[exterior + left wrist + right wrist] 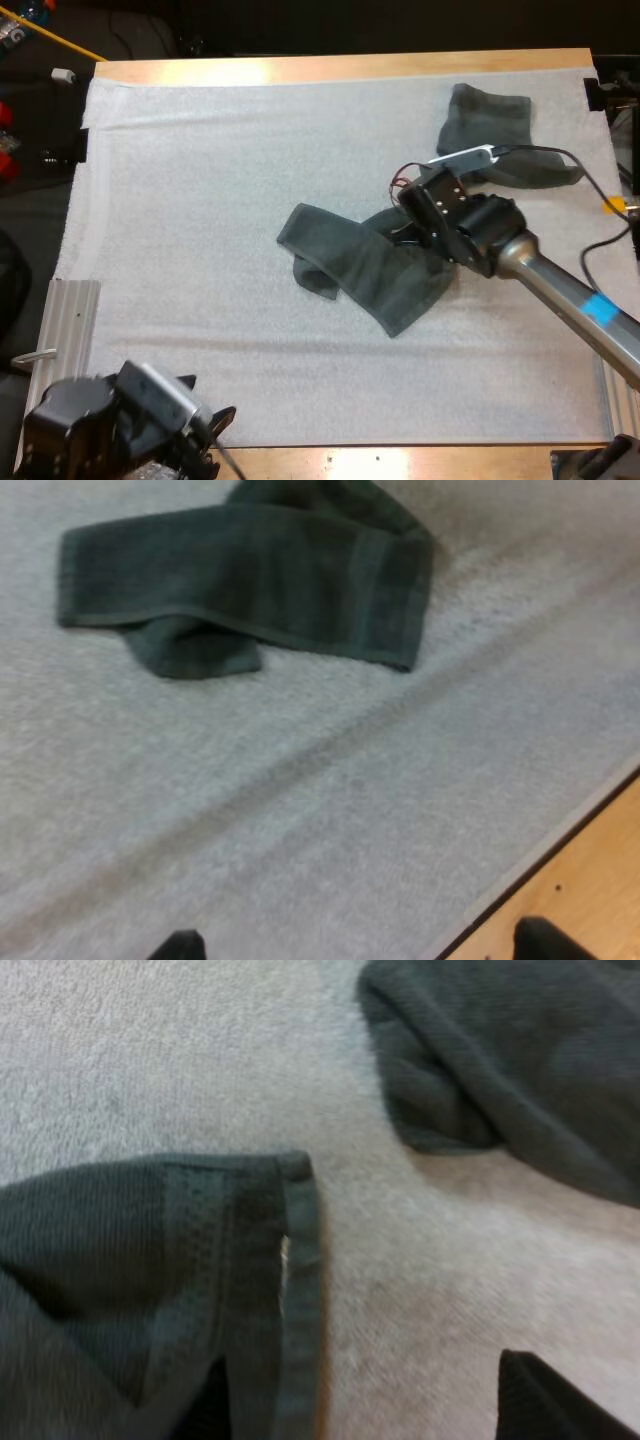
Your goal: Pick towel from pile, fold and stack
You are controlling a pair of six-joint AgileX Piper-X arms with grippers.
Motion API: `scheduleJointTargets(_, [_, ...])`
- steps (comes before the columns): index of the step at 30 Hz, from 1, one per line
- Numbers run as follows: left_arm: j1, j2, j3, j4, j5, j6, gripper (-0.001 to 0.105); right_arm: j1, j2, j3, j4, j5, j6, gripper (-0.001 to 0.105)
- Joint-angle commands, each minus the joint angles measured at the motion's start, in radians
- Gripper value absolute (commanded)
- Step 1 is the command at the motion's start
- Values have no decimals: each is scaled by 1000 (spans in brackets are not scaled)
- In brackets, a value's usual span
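Plainly limp and light, the crumpled towel (350,265) wants pinching at its hem (300,1260), which the right end effector (375,1405) straddles, fingers wide. The left end effector (362,945) sits wide at seven o'clock.

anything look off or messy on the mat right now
Nothing spilled or damaged. The middle towel lies skewed on the mat, and its end away from the right gripper is doubled over in a lump. A second towel sits crumpled at the far right.

Robotics lab, white mat (200,300) on wooden table (330,68), mounted arm (560,285)
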Motion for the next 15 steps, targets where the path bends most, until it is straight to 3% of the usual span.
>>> scheduleJointTargets(1, [-6, 17, -4, -28, 12, 11, 60, 1, -29, -8, 30, -5, 5, 56])
scheduleJointTargets(7, [-57, 123, -4, -149, 32, 16, 60, 1, -126, 1, 99, -10, 11, 56])
scheduleJointTargets(15, [-175, 253, -4, -267, 29, 22, 60, 1, -293, 103, 135, -76, 93, 56])
